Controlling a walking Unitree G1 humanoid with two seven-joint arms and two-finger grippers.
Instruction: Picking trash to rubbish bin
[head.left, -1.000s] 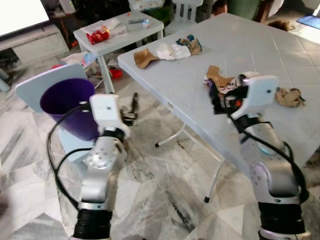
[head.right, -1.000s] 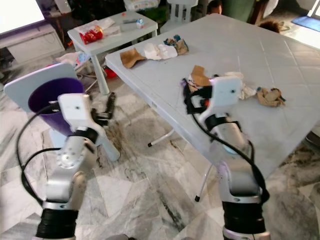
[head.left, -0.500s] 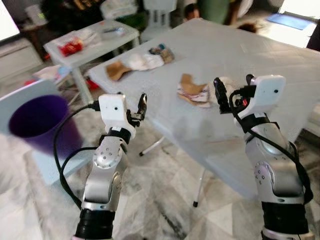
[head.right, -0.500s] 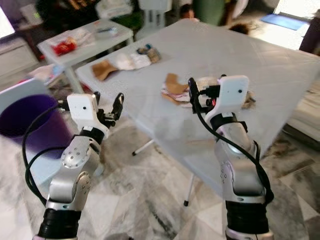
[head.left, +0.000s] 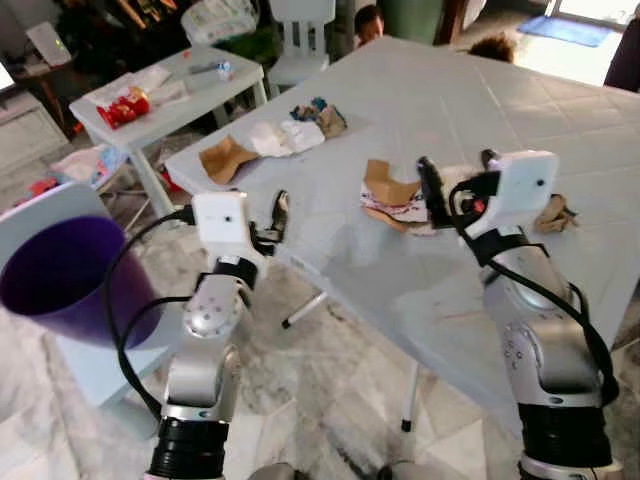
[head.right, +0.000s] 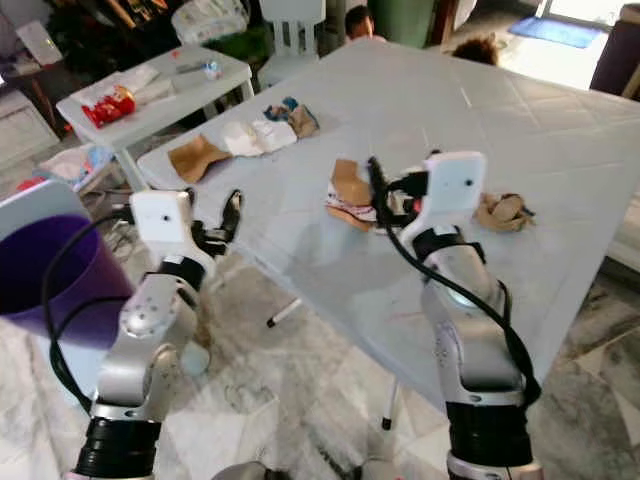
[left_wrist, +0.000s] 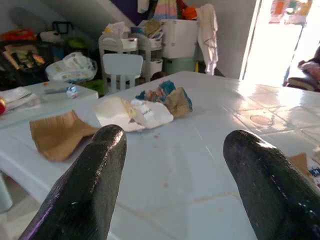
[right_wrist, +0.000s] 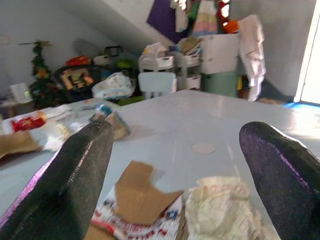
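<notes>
Standing at the corner of a big pale table (head.left: 520, 110), the robot has both arms raised. The right gripper (head.left: 455, 178) hovers over the table just beside a heap of trash, jaws spread wide and holding nothing. That heap is a folded piece of brown cardboard (head.left: 384, 186) on a red-and-white printed wrapper (head.left: 392, 211), with a crumpled whitish bag (right_wrist: 222, 200) touching them, as seen from the right wrist. Off to the right of the arm lies a crumpled brown paper wad (head.left: 554, 212), apart from the heap.

The left gripper (head.left: 268, 216) sits at the near-left edge of the table, jaws also wide apart and empty. From its wrist the second cluster of trash lies ahead on the tabletop: a flat brown paper piece (left_wrist: 56, 134), a white crumpled paper (left_wrist: 132, 113) next to it, and a brown and blue wrapper bundle (left_wrist: 169, 96) touching the white one.

Down to the robot's left stands the purple bin (head.left: 70, 283), open-mouthed, on a pale plastic chair and well apart from the table's trash. Behind it a smaller white side table (head.left: 170, 95) carries a red snack packet (head.left: 126, 105) and other bits. A white plastic chair (head.left: 301, 25) stands at the far side, and a person's head (head.left: 369, 21) peeks above the table edge.
</notes>
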